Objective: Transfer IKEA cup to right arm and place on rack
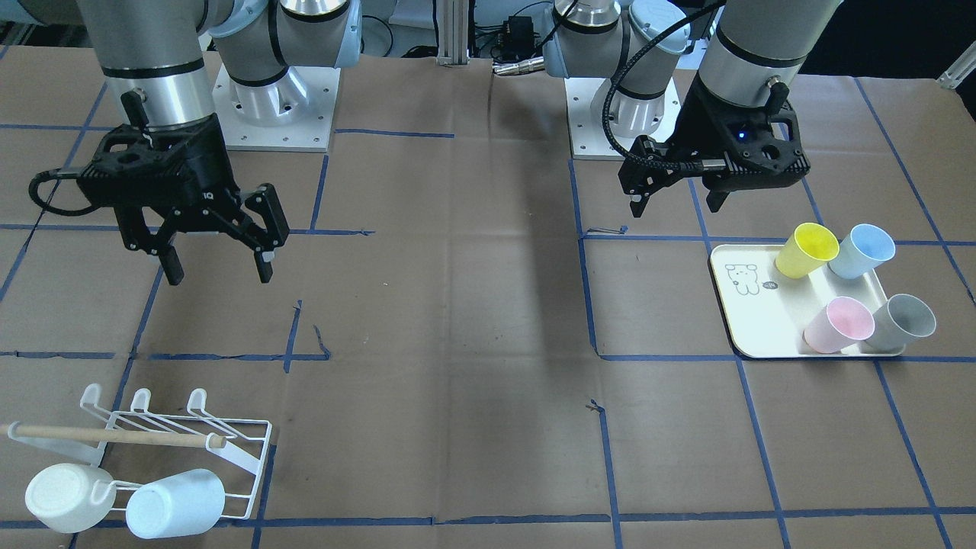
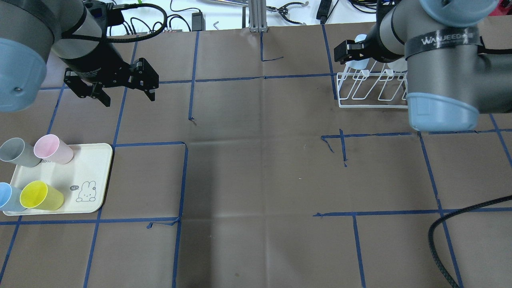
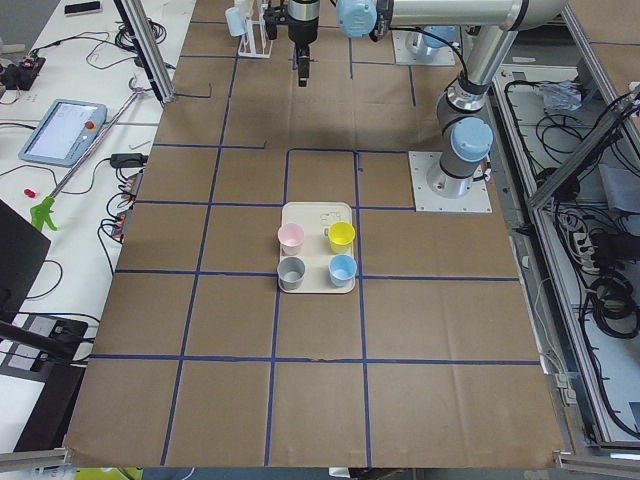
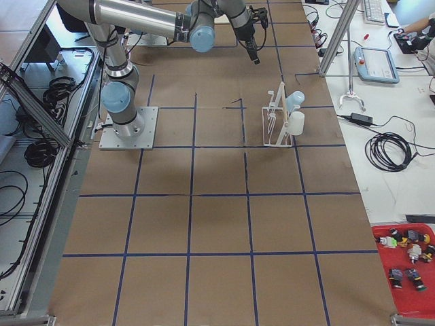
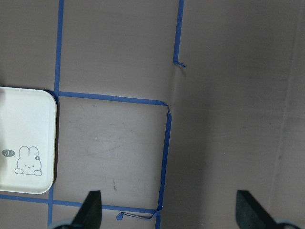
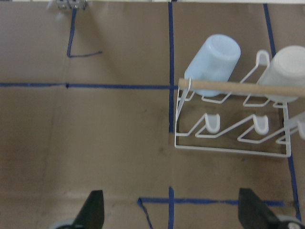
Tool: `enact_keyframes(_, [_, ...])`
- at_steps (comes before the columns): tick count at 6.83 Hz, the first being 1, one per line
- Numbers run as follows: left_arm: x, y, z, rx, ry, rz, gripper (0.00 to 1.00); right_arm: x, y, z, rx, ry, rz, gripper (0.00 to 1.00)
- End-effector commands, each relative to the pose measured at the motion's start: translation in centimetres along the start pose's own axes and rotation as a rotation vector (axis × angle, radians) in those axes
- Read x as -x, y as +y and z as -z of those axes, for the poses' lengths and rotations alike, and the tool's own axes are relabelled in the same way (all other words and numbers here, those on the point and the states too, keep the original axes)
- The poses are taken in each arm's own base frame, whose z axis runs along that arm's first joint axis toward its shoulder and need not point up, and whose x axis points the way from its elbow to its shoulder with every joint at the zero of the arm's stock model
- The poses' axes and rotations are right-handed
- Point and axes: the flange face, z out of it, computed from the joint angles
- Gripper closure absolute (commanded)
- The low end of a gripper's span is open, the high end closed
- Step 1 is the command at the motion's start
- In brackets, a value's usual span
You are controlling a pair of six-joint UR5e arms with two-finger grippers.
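right gripper (image 1: 219, 271): view's left, fingers spread, nothing between them, hanging above table (image 1: 457, 305)
left gripper (image 1: 677, 202): view's right, fingers apart, empty, up-left of tray (image 1: 751, 320)
tray: cream, rabbit drawing, four cups standing mouth-up: yellow cup (image 1: 807, 250), blue cup (image 1: 862, 252), pink cup (image 1: 839, 325), grey cup (image 1: 903, 324)
rack (image 1: 183, 450): white wire, bottom-left corner, wooden dowel (image 1: 114, 435) across it
on rack: white cup (image 1: 65, 496) and pale blue cup (image 1: 175, 502), side by side on the near row, bottoms toward camera

Robotics lab, two-arm bench cell.
Left arm (image 2: 24, 28) and right arm (image 2: 444, 60) bolted to plates (image 3: 422, 200) on a paper-covered table (image 3: 300, 400) gridded in blue tape (image 2: 264, 77); teach pendant (image 3: 62, 130), cable bundles (image 3: 610, 295) and aluminium posts (image 3: 145, 55) alongside.
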Motion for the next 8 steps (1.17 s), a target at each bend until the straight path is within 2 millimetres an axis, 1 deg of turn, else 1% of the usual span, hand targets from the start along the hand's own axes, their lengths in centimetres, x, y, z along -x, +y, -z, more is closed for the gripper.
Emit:
enact_keyframes(1, [0.0,0.0,0.0,0.000,0.000,0.000,0.01,0.4,4.2,2.4,0.222,-0.005,-0.004,0.00])
enact_keyframes(2, [0.0,0.0,0.0,0.000,0.000,0.000,0.01,0.5,4.8,3.2,0.244,-0.010,-0.005,0.00])
enact_keyframes(3, [0.0,0.0,0.0,0.001,0.003,0.000,0.01,0.5,4.8,3.4,0.239,-0.013,-0.005,0.00])
enact_keyframes(5, [0.0,0.0,-0.1,0.002,0.003,0.000,0.01,0.7,3.9,5.3,0.282,-0.011,-0.048,0.00])
enact_keyframes(7, [0.0,0.0,-0.1,0.002,0.003,0.000,0.01,0.6,3.8,5.4,0.273,-0.001,-0.054,0.00])
enact_keyframes(8, [0.0,0.0,-0.1,0.002,0.003,0.000,0.01,0.6,3.9,5.4,0.281,0.004,-0.087,0.00])
